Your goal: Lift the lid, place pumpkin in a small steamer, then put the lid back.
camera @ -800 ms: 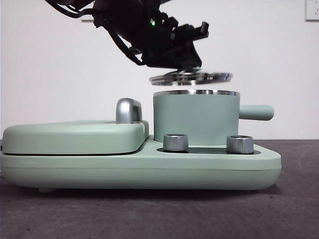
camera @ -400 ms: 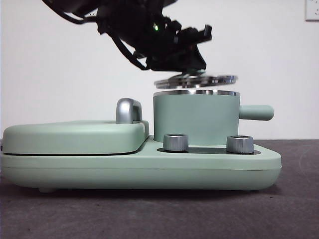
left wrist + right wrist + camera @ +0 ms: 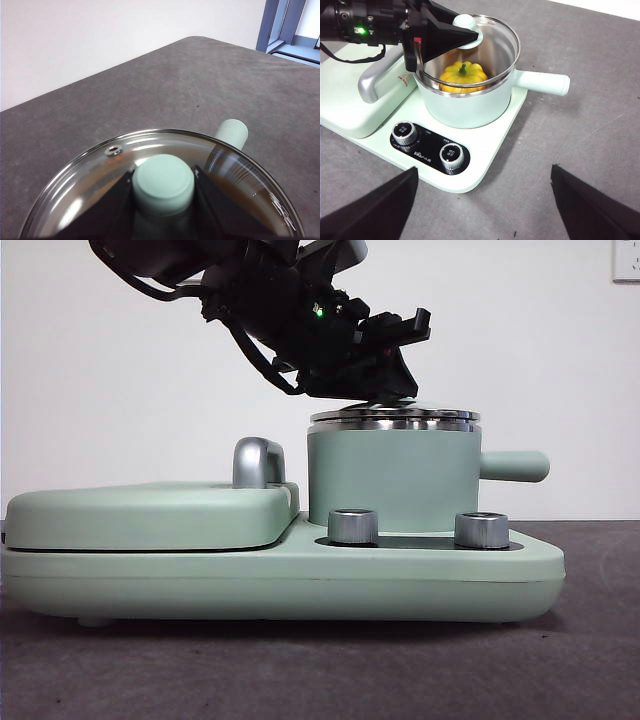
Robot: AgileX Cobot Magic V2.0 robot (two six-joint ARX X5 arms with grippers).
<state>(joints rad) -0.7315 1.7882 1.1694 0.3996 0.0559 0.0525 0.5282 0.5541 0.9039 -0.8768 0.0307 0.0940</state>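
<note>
Your left gripper is clamped on the small mint-green knob of the round glass lid with its shiny steel rim, 1 black jaw pressed to each side of the knob. From the front, that lid sits level on the steel rim of the mint-green cylindrical small steamer, and you will find no gap between them there; from the right wrist camera the glass looks seated too, though its far edge is hidden behind the arm. Your right gripper waits with its jaws spread wide and empty, above the table on the near side of the mint-green cooker base with its 2 steel dials.

Further in, through the glass, you can see the glossy yellow-orange ribbed pumpkin with the green stem resting on the bottom of the pot, stem up. Beside the pot lies the flat mint-green griddle cover with its curved steel handle, and the stubby side handle points away from it.

Judge the lid as rigid, fairly light, and breakable; its glass and polished rim are slippery, so the knob is your only sound hold. Nothing seems left except freeing that knob, and a straight release should keep the disc from skidding off the rim.
</note>
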